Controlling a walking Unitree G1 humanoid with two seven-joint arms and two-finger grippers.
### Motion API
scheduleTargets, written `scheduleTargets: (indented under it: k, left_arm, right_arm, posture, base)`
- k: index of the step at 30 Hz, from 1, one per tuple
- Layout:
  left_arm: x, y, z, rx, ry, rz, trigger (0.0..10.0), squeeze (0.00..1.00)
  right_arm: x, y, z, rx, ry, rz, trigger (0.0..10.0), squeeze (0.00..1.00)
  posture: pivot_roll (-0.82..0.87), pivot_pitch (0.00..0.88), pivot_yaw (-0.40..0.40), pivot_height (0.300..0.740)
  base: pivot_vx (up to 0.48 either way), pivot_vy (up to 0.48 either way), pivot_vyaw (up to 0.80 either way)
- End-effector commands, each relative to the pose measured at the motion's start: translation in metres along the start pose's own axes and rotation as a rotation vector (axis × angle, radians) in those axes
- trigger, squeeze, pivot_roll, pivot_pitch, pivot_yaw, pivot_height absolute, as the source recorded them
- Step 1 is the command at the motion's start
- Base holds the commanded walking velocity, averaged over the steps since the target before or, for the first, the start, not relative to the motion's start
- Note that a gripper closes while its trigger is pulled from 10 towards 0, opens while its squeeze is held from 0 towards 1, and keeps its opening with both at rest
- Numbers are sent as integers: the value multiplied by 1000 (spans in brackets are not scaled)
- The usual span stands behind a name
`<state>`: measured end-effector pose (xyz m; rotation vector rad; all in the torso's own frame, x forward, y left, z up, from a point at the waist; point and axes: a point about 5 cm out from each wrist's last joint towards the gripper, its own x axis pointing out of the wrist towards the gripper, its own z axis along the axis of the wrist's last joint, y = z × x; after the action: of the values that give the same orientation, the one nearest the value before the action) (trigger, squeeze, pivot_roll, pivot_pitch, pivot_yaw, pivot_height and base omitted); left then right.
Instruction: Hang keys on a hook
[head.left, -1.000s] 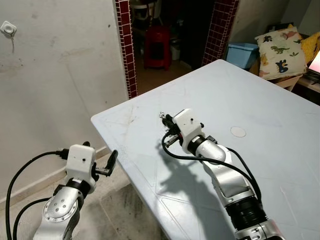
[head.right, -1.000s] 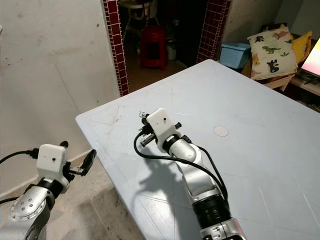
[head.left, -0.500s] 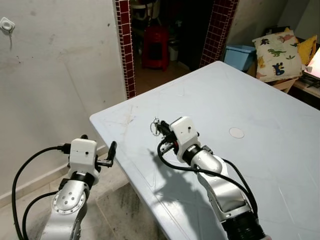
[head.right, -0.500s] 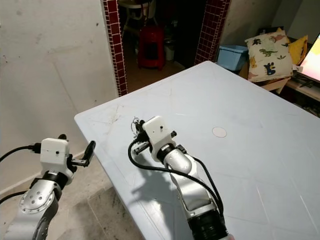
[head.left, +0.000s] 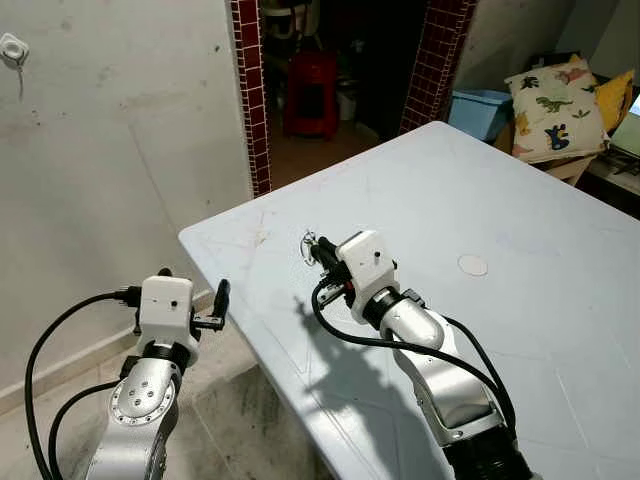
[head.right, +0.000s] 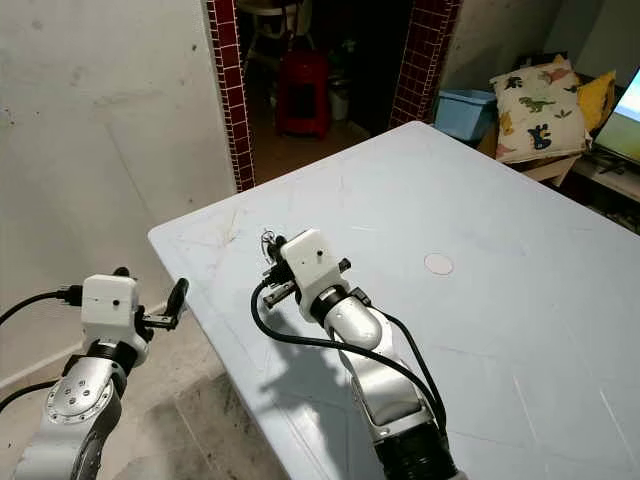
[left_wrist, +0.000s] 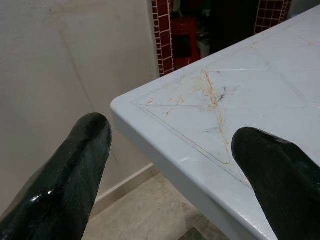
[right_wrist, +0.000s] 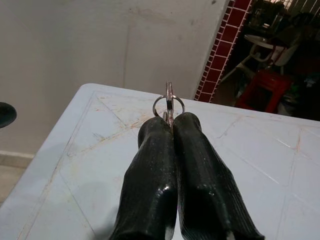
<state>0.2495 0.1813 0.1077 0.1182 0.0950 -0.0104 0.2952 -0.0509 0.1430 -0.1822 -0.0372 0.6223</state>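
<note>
Silvery metal glints at the tip of the right tool (right_wrist: 170, 117): a thin split ring with the keys (right_wrist: 169, 102) standing up from between its 2 glossy black fingers (right_wrist: 150, 165), which are pressed together on them. In the left eye view the keys (head.left: 309, 243) sit at about 10 o'clock from the white wrist block, held just above the worktop (head.left: 520, 200) near its corner.

The pickup looks done; the hanging is all still to do. High on the plaster wall at 10 o'clock from the worktop corner, a small pale fitting (head.left: 12, 48) with something thin hanging below it may be the hook, though it is too small to be sure. It lies well apart from the keys, so a carry toward the wall and a threading of the ring remain.

The worktop is smooth pale-blue moulded plastic with rounded edges, shallow triangular panel lines and rusty orange scratches near the corner (left_wrist: 200, 95). The wall is rough, stained off-white plaster; dark-red small tiles edge the doorway (head.left: 250, 90) at 12 o'clock.

The left tool (left_wrist: 180, 155) hangs beside the worktop at 6 o'clock from the corner, its 2 rounded black fingers spread wide and holding nothing.
</note>
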Motion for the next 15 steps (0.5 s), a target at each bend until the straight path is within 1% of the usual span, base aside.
scheduleTargets:
  k: [1,8,15]
  left_arm:
    - [2,1,-1,-6,9,-3,10000,0]
    - [2,1,-1,2,13,-3,10000,0]
    - [2,1,-1,-1,15,-13,10000,0]
  right_arm:
    - [0,1,5,1,-10,-1,10000,0]
    - [1,1,4,-4,-6,-6,10000,0]
    - [1,-3,3,2,2,-21,10000,0]
  posture:
    - [91,0,-14,740]
    - [92,0,-13,740]
    - [94,0,-11,740]
  base:
    - [0,0,0]
    - [0,264,0]
    - [0,371,0]
